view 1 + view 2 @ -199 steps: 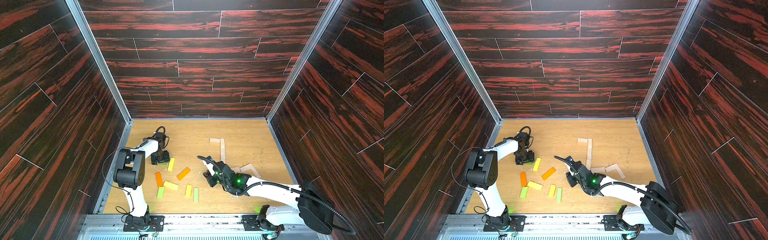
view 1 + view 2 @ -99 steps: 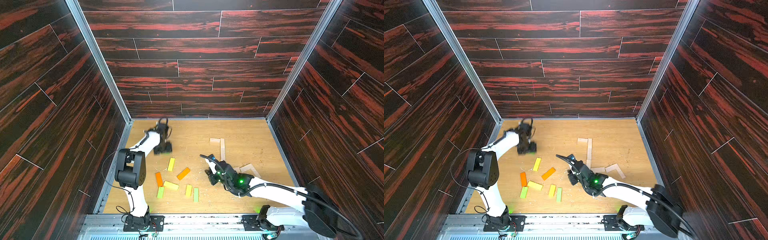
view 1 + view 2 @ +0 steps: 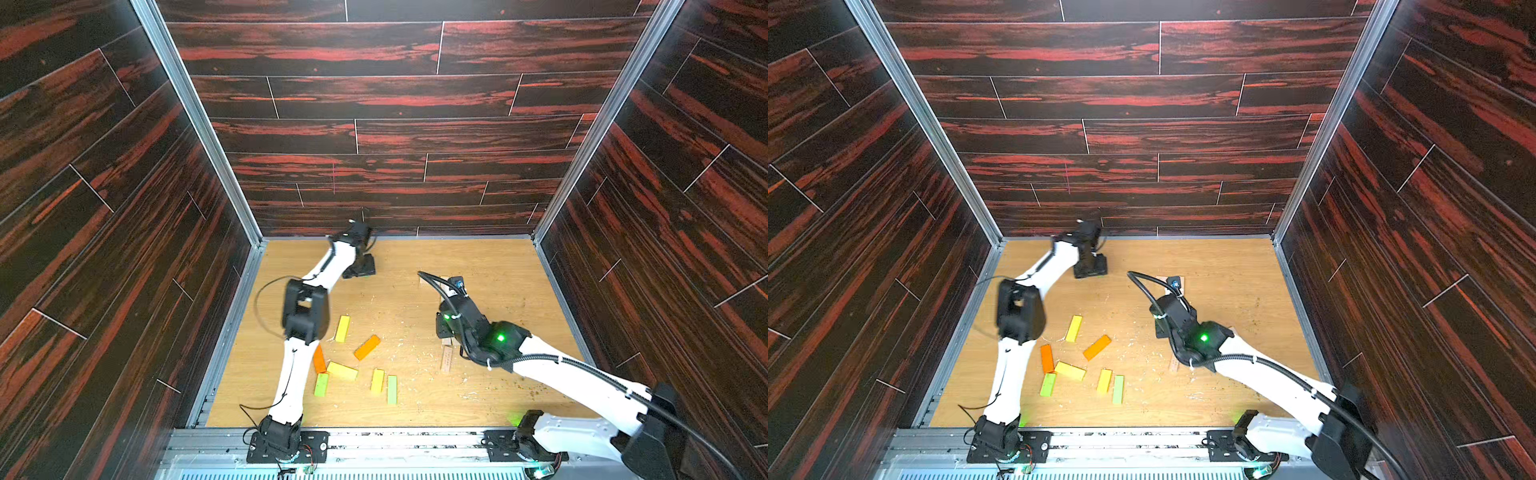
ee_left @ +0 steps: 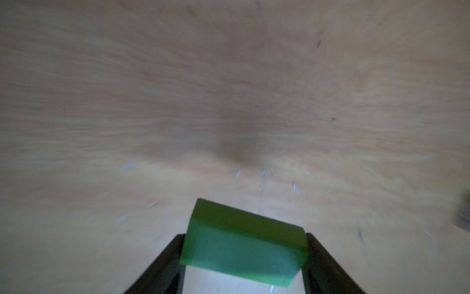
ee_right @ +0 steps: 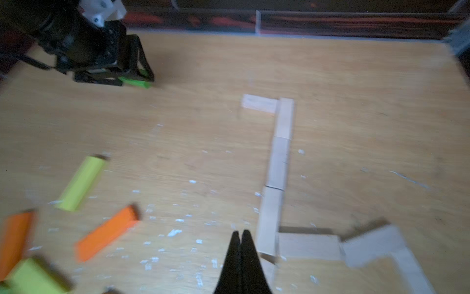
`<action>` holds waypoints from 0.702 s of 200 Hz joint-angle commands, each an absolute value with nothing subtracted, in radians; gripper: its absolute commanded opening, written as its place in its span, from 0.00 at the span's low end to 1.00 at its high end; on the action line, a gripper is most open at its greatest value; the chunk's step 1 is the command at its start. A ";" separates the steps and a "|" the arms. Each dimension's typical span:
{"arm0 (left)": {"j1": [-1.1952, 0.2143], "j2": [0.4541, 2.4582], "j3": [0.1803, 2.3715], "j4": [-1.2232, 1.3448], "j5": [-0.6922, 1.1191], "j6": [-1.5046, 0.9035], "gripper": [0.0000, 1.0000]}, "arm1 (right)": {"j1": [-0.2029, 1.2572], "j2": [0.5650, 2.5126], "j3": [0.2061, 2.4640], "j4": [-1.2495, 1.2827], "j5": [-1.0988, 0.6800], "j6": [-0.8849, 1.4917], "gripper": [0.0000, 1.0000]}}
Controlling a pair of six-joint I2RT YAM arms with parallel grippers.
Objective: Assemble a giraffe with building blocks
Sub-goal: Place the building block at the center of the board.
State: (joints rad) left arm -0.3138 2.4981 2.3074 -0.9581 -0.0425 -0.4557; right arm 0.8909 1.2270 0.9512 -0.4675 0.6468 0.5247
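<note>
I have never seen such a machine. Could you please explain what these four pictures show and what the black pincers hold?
Two white robot arms, the left arm and the right arm, stand at the near edge of a wooden table between dark walls. Two pictures look down from above and are nearly alike. The two others come from a camera on each wrist. Each arm ends in a two-finger gripper. The left gripper is closed on a green block. The right gripper is shut and empty. On the table lie coloured blocks and pale blocks laid end to end in a line.
</note>
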 commanded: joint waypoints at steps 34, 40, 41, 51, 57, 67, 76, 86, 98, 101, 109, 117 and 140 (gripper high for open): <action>-0.314 2.646 2.517 -1.146 -0.132 -0.517 0.56 | 0.887 1.210 0.895 -0.437 0.540 0.543 0.06; -0.313 2.647 2.513 -1.151 -0.145 -0.524 0.56 | 0.887 1.220 0.898 -0.437 0.529 0.544 0.07; -0.313 2.647 2.512 -1.152 -0.146 -0.525 0.56 | 0.887 1.223 0.899 -0.437 0.528 0.545 0.07; -0.311 2.640 2.495 -1.152 -0.163 -0.534 0.56 | 0.887 1.239 0.901 -0.437 0.510 0.546 0.08; -0.308 2.630 2.477 -1.147 -0.166 -0.540 0.56 | 0.887 1.247 0.902 -0.435 0.499 0.548 0.10; -0.302 2.608 2.431 -1.128 -0.170 -0.552 0.56 | 0.887 1.255 0.900 -0.426 0.480 0.548 0.13; -0.295 2.584 2.386 -1.105 -0.172 -0.561 0.57 | 0.887 1.260 0.896 -0.417 0.464 0.548 0.17; -0.286 2.560 2.337 -1.079 -0.162 -0.566 0.58 | 0.887 1.264 0.893 -0.407 0.445 0.546 0.23; -0.276 2.544 2.306 -1.066 -0.143 -0.570 0.59 | 0.887 1.270 0.890 -0.399 0.428 0.548 0.29; -0.274 2.543 2.304 -1.067 -0.140 -0.570 0.59 | 0.887 1.271 0.890 -0.397 0.423 0.547 0.31; -0.272 2.540 2.298 -1.072 -0.135 -0.569 0.60 | 0.887 1.276 0.888 -0.391 0.411 0.546 0.35; -0.268 2.535 2.295 -1.078 -0.127 -0.568 0.61 | 0.887 1.281 0.888 -0.387 0.403 0.548 0.39; -0.265 2.531 2.288 -1.064 -0.115 -0.561 0.69 | 0.887 1.299 0.893 -0.380 0.380 0.553 0.46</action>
